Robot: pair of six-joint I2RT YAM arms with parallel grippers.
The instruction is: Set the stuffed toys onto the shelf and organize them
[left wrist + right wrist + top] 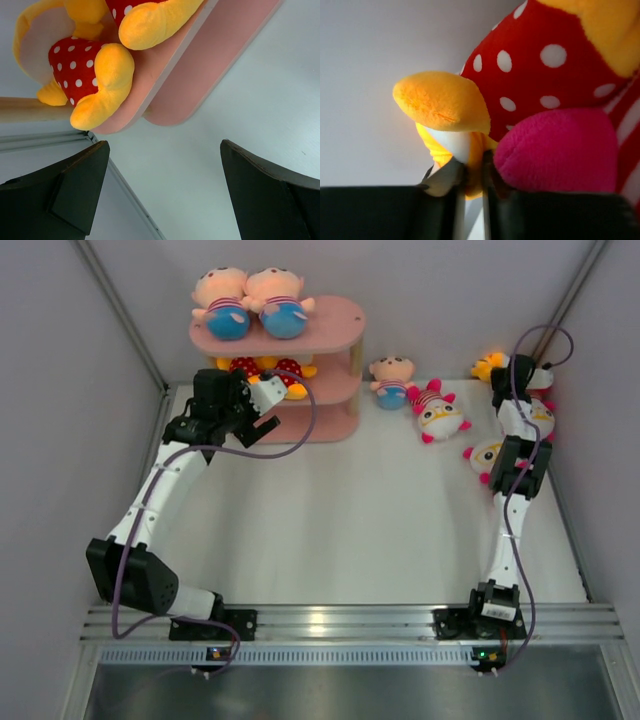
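My right tool (472, 170) has its jaws drawn almost together on a thin fold of yellow plush, and I read that as a pinch on the yellow-orange plush toy with the red, white-dotted body (555, 75). That toy sits at the far right corner of the white counter (350, 520). The fat pink foot of a white-faced plush toy with pink stripes (555, 150) presses against it, right beside my fingers.

My left tool (165, 150) is spread wide and holds nothing. It hangs just off the front of the pink three-tier shelf with oval boards and light wooden posts (340, 315), by the middle tier, where two more red-dotted yellow plush toys (95, 75) lie. Two peach-headed plush dolls in blue pants (250, 305) lie side by side on the top board.

A third peach-headed doll (390, 380) and another pink-tufted white-faced toy (437, 412) are loose on the counter between the shelf and my right arm.

So I judge the step in hand to be picking up the third yellow toy. Next I need to lift it straight up and check that the pinch on so little fabric holds and that the pink neighbour does not drag along. Then I carry it left across the counter to the middle tier with its mates, moving the left arm out of the way first.
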